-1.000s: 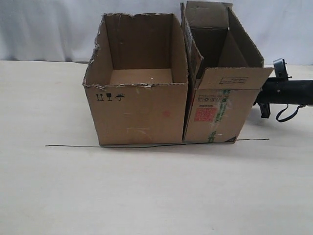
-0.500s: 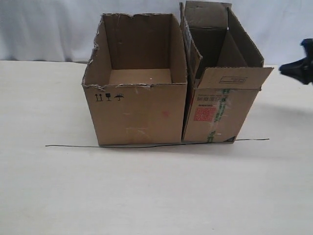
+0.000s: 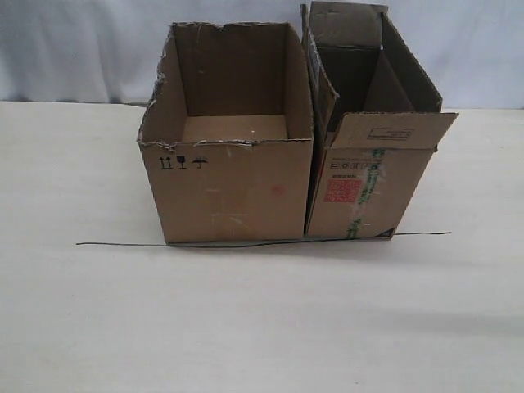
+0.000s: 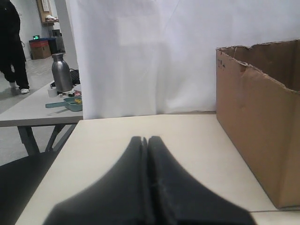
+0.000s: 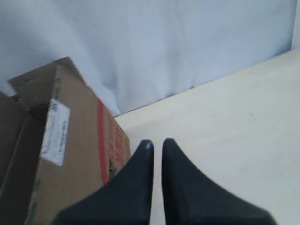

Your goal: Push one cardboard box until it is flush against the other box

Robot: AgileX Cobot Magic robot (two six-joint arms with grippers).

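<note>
The cardboard box (image 3: 368,196), narrow and tall with open flaps and a red label, stands side by side with the other box (image 3: 229,188), wider with a torn rim; their side walls touch at the front. Neither arm shows in the exterior view. My left gripper (image 4: 144,138) is shut and empty above the table, with the other box (image 4: 255,136) off to one side and apart from it. My right gripper (image 5: 157,142) has only a thin slit between its fingers and holds nothing; the cardboard box (image 5: 70,154) is off to its left, well apart from it.
A thin black line (image 3: 123,244) runs across the table (image 3: 262,327) along the boxes' front edges. A white curtain (image 3: 82,49) hangs behind. A second table with a metal bottle (image 4: 61,72) and a person (image 4: 11,47) show in the left wrist view.
The right arm, which was beside the cardboard box's right wall, has pulled away to the right and left the exterior view. The boxes have stayed put.
</note>
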